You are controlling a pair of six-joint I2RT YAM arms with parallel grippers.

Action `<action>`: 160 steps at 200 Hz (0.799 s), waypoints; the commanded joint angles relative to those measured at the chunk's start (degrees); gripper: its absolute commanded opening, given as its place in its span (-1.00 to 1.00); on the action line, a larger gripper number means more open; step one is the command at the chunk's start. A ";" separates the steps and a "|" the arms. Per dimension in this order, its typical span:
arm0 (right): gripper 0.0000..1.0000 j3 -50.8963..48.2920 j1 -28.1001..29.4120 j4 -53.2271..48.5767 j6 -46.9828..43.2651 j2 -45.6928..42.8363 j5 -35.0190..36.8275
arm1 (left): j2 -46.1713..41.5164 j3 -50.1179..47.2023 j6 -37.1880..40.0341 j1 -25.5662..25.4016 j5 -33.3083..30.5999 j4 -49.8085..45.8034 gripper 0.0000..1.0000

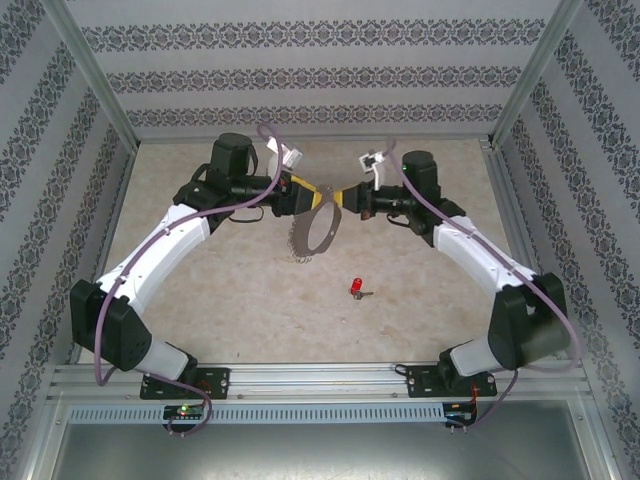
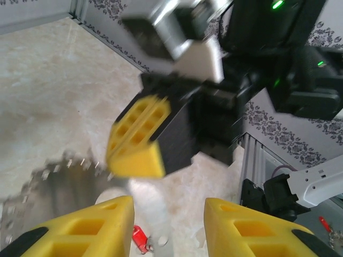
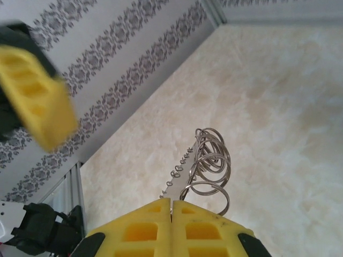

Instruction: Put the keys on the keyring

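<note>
**Keyring** (image 3: 209,160): large flat metal plate with a big oval hole, fringed with small metal pieces, held aloft over mid-surface. Probably light, springy and slippery, and the fringe is likely to swing. Best held on the bare plate.
**Right hand** (image 3: 171,206): fingers fully closed, pinching the plate's rim.
**Left hand** (image 2: 169,206): partly open with nothing between its fingers, just beside the plate.
**Key** (image 1: 356,289): tiny, red-headed, lying flat on the surface (image 1: 250,300) nearer the arm bases. Best taken by the head.
**Room**: surface open all round the key, patterned walls well apart.

Key (image 1: 356,288): red head, grey blade. Keyring (image 1: 296,245) silvery. Tabletop (image 1: 250,300) beige, marbled. Walls (image 1: 300,60) white, grey floral stripes. Left pincer (image 2: 169,208), right pincer (image 3: 171,203): yellow fingers. Arms (image 1: 180,235) white, black.
</note>
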 commanded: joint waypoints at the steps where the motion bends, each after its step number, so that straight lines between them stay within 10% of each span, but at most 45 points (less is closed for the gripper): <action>1: -1.00 -1.43 2.72 4.49 2.61 4.71 0.62 | -2.45 -0.41 -0.01 0.29 -1.84 1.36 -0.20; 160: -1.00 -2.14 6.53 1.16 6.39 25.81 17.88 | -0.76 -0.58 -0.23 0.34 -2.39 2.60 -0.18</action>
